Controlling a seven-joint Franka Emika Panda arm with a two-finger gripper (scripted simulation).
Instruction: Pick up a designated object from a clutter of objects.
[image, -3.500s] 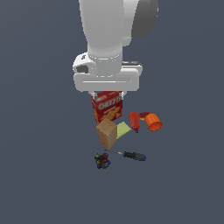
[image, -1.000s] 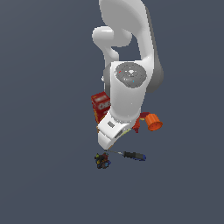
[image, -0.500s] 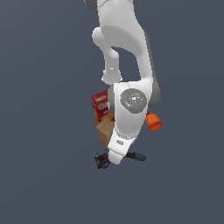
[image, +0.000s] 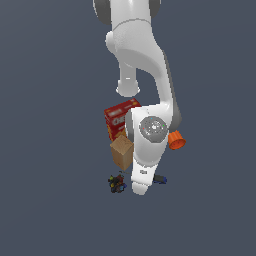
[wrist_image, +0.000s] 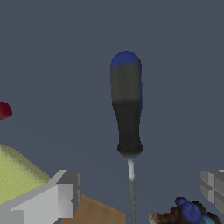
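Fingers (wrist_image: 65, 192) spread wide, straddling shaft of screwdriver (wrist_image: 127, 109), nothing pinched yet. Lies flat on floor, handle pointing away from clutter, lump (wrist_image: 186, 213) just beside shaft. Straddle probably chosen to clear block (image: 122, 152).

1 screwdriver (wrist_image: 127, 105), 1 box (image: 118, 117), 1 cup (image: 176, 140)

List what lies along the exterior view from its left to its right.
Small dark lump → tan wooden block → blue end of the screwdriver → orange cup. The red cracker box overlaps the block's span, so it is left out.
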